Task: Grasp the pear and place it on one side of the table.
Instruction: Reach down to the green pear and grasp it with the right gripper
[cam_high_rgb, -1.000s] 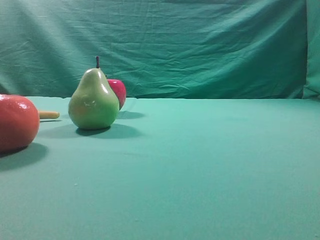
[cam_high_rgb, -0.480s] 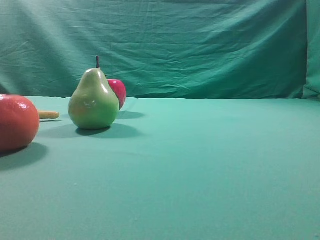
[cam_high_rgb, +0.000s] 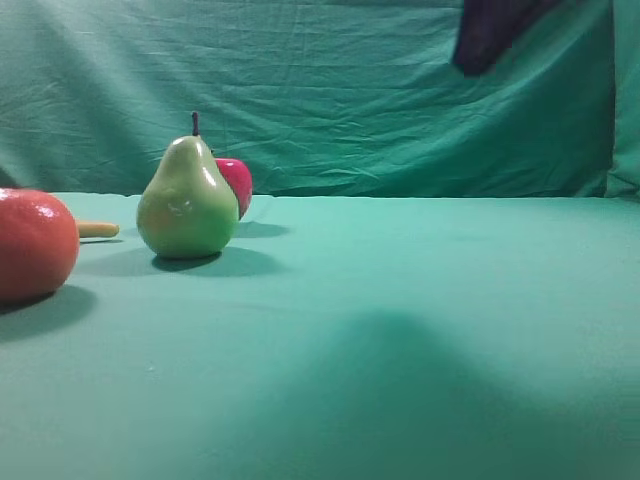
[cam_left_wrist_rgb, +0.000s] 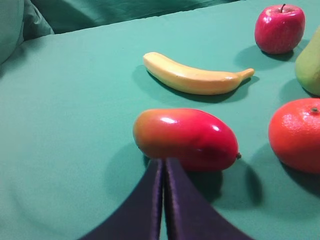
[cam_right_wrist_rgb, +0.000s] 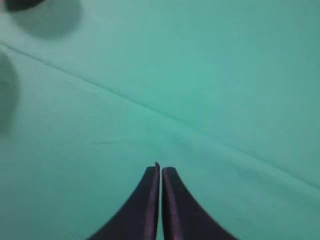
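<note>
The pear (cam_high_rgb: 187, 200) stands upright on the bench (cam_high_rgb: 400, 330), just before the apple (cam_high_rgb: 236, 184). Glossy and rigid, it looks slippery; grip the wide belly. Both pincers, left (cam_left_wrist_rgb: 163, 172) and right (cam_right_wrist_rgb: 160, 175), are pressed together, empty.
</note>
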